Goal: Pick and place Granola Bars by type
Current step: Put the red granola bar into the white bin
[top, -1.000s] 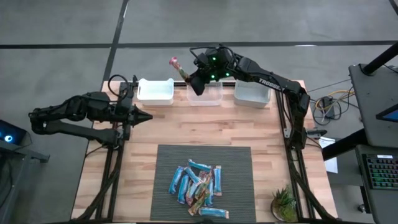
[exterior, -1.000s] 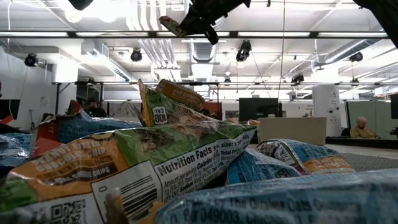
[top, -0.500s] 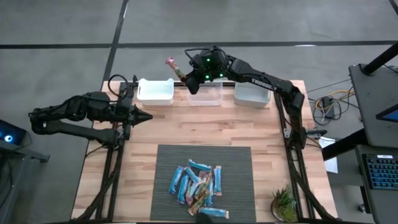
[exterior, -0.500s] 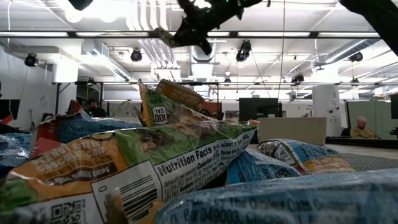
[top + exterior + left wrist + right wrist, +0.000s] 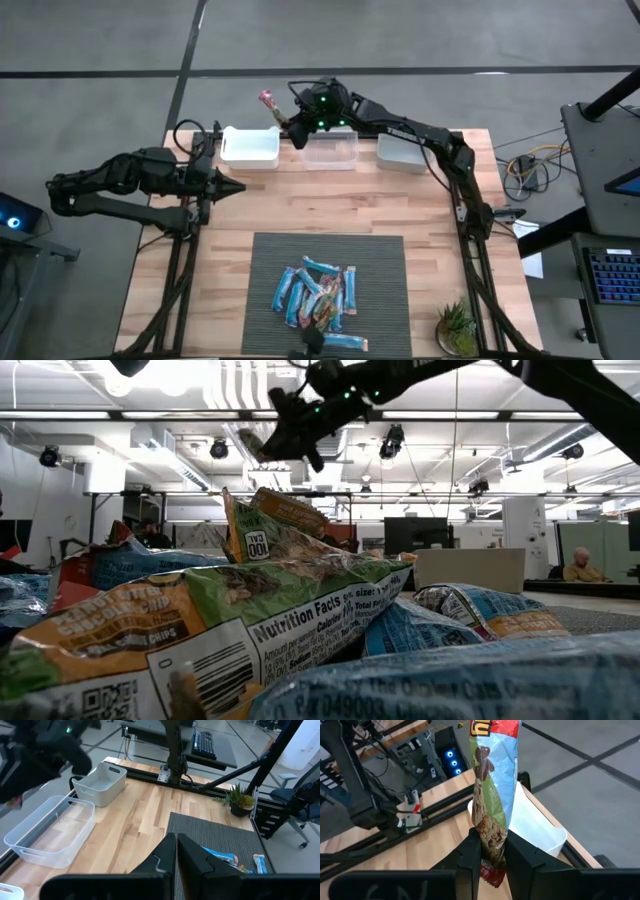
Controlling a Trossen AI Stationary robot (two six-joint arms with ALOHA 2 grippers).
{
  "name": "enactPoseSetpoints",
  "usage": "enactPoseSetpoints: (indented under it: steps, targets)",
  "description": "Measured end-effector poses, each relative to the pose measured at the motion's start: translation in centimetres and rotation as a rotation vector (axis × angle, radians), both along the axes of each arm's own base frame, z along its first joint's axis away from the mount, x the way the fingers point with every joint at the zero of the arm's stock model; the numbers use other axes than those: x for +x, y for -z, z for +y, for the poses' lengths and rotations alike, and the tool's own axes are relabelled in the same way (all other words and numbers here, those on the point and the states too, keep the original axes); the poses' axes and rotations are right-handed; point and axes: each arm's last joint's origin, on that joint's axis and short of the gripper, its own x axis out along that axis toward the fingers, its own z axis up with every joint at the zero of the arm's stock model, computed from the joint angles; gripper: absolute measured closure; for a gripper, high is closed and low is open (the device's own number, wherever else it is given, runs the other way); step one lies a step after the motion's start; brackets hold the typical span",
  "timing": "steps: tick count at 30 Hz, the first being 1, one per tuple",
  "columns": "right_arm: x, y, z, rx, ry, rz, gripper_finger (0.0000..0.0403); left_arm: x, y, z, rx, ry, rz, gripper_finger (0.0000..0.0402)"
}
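My right gripper is shut on a multicoloured green, red and blue granola bar. It hangs high over the table's far edge, between the white bin and the clear bin. In the low view the gripper and bar show near the ceiling lights. The other granola bars, mostly blue, lie heaped on the dark mat. My left gripper is shut and holds nothing, at the table's left side. My right gripper pinches the bar's two flat faces between its two fingers, close to its red crimped end. The fingers come from the table's right, slanting a little down. The bar juts out past the fingertips toward the far left, lifted clear of everything.
A third bin, white, stands at the far right of the row. A small potted plant sits at the near right corner. Bare wood lies between the bins and the mat.
My right gripper has carried the bar toward the table's left edge along the far side and somewhat down, from over the clear bin toward the white bin. The bar stays pinched and still juts out ahead.
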Motion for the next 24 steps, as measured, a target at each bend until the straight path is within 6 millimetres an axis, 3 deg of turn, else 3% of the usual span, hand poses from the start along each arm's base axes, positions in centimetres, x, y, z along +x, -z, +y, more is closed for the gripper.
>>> enactPoseSetpoints:
  steps: [16, 24]
  targets:
    - [5.3, 5.3, -3.0, -0.011, -0.032, -0.034, 0.0342, 0.0, 0.0, 0.0, -0.016, -0.008, -0.004, 0.0402]
    - [5.2, 6.8, -4.1, -0.003, -0.011, -0.029, 0.0342, 0.0, 0.0, 0.0, -0.015, -0.014, -0.004, 0.0402]
